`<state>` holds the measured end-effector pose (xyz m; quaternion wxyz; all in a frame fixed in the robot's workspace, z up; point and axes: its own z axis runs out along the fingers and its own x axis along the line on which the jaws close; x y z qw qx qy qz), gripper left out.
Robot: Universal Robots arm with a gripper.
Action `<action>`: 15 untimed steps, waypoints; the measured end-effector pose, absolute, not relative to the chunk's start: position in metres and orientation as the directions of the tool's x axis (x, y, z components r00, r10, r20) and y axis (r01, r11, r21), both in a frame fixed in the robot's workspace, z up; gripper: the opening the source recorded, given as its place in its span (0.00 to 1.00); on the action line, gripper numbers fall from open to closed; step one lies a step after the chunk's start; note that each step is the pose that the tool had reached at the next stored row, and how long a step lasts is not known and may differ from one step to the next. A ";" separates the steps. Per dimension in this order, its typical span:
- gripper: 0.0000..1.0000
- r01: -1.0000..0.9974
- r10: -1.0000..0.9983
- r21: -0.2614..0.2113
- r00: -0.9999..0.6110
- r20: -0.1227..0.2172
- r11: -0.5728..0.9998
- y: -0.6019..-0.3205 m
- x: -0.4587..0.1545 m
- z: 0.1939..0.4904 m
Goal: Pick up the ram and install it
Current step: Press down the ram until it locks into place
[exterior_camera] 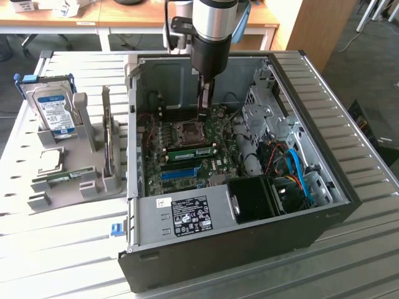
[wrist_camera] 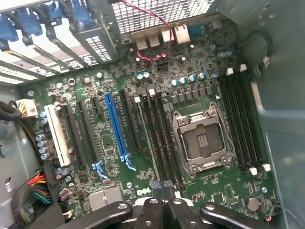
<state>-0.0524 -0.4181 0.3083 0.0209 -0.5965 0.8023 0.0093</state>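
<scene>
- While the long, thin green circuit-board ram stick (exterior_camera: 190, 151) sits on the motherboard just below and in front of the gripper (exterior_camera: 204, 111), the fingers are clenched together and, as far as I can judge, grasp nothing.
- Seating looks like the step in hand. It would go best with a straight downward push, spread evenly along the stick's top edge (a tilt could leave one end out of its latch).
- From the wrist view I cannot tell whether the stick is fully home in the black memory slots (wrist_camera: 159, 138) just ahead of the fingertips.
- Green sticks: two. One is the ram; its twin stick (exterior_camera: 62, 179) lies in the grey plastic tray (exterior_camera: 75, 163), well away from the gripper, outside the open black computer case (exterior_camera: 249, 237).
- Long blue plastic slot (exterior_camera: 181, 172): one, just beyond the ram.
- Square metal processor socket (exterior_camera: 187, 129): one, nearly under the gripper.
- Blue-labelled hard drive (exterior_camera: 53, 109): one, in the tray.
</scene>
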 end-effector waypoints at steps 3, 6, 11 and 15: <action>0.11 -0.952 -0.951 -0.010 -0.306 -0.045 0.307 -0.418 -0.052 0.308; 0.11 -0.946 -0.945 -0.010 -0.325 -0.045 0.325 -0.418 -0.052 0.308; 0.11 -0.932 -0.931 -0.009 -0.362 -0.044 0.362 -0.418 -0.052 0.308; 0.11 -0.920 -0.920 -0.009 -0.390 -0.043 0.391 -0.418 -0.052 0.308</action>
